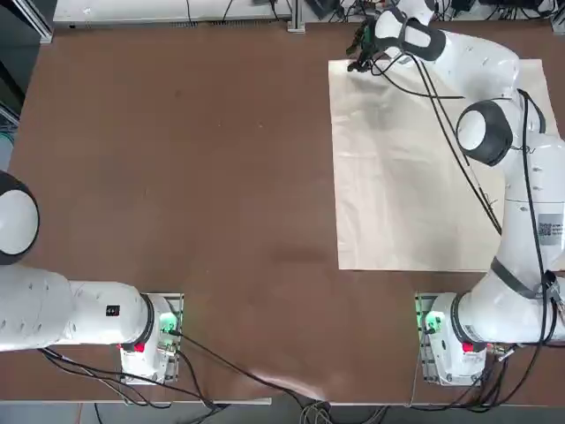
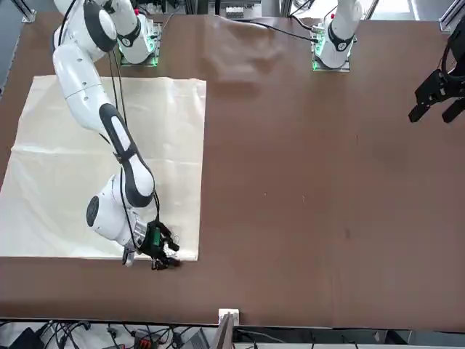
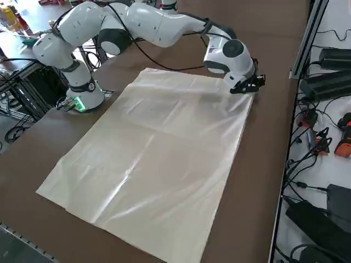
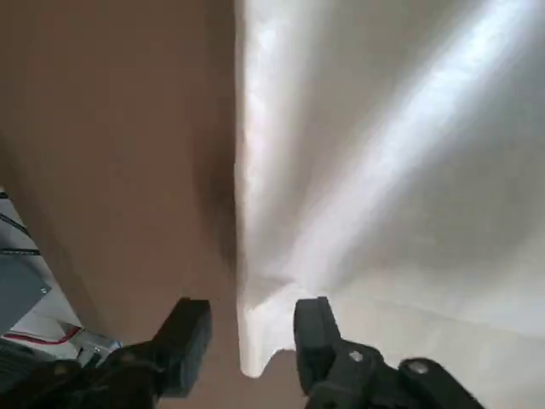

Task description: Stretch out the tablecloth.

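Note:
The cream tablecloth point(image 1: 415, 168) lies spread flat on the right half of the brown table point(image 1: 177, 177), with soft creases across it point(image 3: 159, 159). My right gripper point(image 1: 360, 60) is low over the cloth's far corner on the table-centre side, close to the table's far edge point(image 2: 166, 258). In the right wrist view the two black fingers point(image 4: 189, 332) stand apart, so the gripper point(image 4: 251, 328) is open. The cloth's corner point(image 4: 383, 170) lies in the gap between them, and neither finger pinches it. The right arm reaches across above the cloth point(image 3: 164, 24).
The brown table to the cloth's left is bare wood point(image 2: 327, 182). Black cables run along my right arm over the cloth point(image 1: 450, 132). Off the table's far edge lie cables and power bricks point(image 3: 323, 82). The parked left arm point(image 1: 62, 309) stays at the near left.

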`<state>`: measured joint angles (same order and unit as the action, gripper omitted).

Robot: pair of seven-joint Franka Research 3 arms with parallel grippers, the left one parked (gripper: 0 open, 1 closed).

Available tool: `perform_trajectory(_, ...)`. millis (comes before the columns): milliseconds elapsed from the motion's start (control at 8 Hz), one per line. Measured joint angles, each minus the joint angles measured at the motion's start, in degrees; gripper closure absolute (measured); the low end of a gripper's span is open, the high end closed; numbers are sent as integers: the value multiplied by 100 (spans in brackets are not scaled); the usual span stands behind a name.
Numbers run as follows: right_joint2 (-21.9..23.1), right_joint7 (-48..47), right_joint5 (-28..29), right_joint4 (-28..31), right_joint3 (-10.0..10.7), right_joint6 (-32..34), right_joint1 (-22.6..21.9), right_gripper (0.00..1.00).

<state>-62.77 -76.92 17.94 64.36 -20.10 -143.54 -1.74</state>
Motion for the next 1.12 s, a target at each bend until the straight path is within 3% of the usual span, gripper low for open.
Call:
perform_trajectory(250, -1, 103, 0, -6, 0, 0, 0, 1)
perform_trajectory(750, 7, 356, -49, -111, 3, 99, -1, 0)
perform_trajectory(1125, 276, 482, -892, -209, 0, 594, -16, 0)
